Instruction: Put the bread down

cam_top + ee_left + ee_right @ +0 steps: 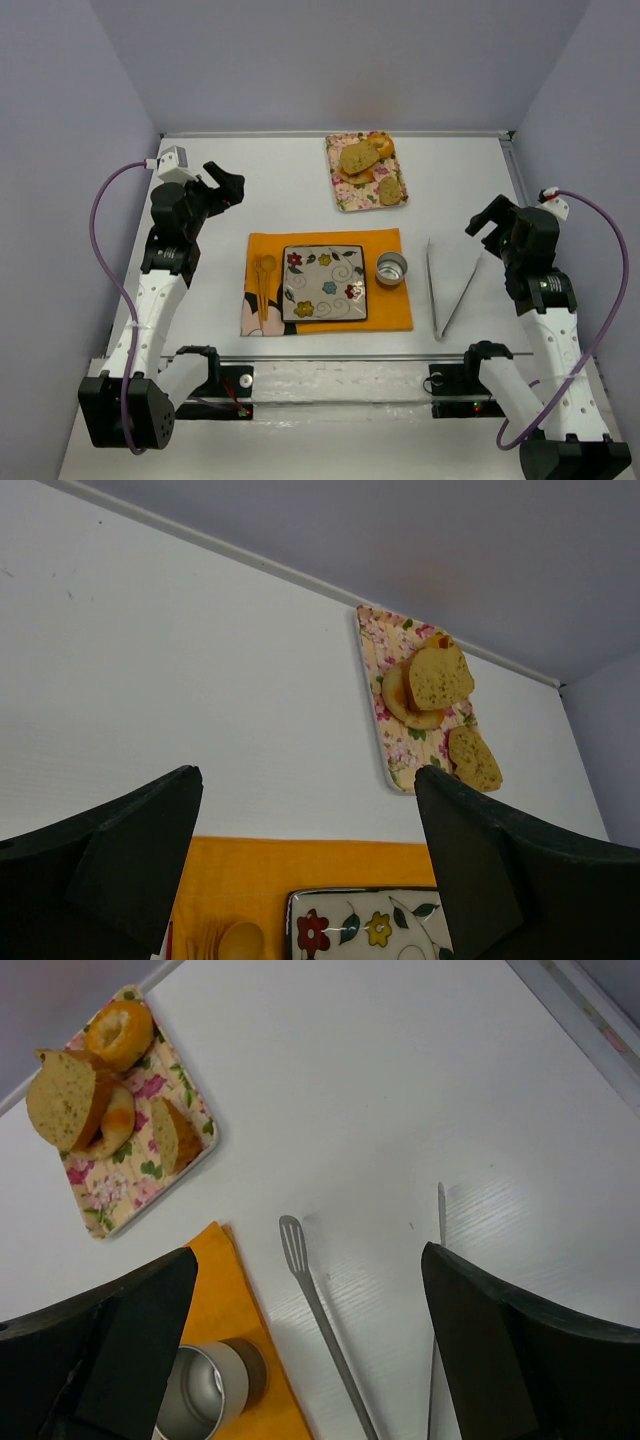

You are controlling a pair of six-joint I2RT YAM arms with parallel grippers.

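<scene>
The task is at its opening step: nothing is grasped yet, and the first job is to reach for the tongs. The bread [388, 190] lies on a flowered tray [345, 197] beyond the decorated plate [324, 284], at the tray corner nearest the plate and slightly to the plate's right. A larger oval slice [357, 157] and an orange bun [380, 145] sit farther from the plate on the same tray.

The left claw [225, 185] hangs over bare tabletop [270, 190], left of the plate and beyond it. Its fingers are spread wide and hold nothing. The right claw [488, 222] hovers well to the plate's right, likewise released and empty. A pair of tongs [434, 290] lies between it and the plate.

The plate is bare and is probably where the bread should go. The next move calls for the right arm to travel toward the tongs. The tongs must then come down over the small slice alone and close on its crust without disturbing the oval slice just beside it. The right arm looks better placed to use the tongs.
</scene>
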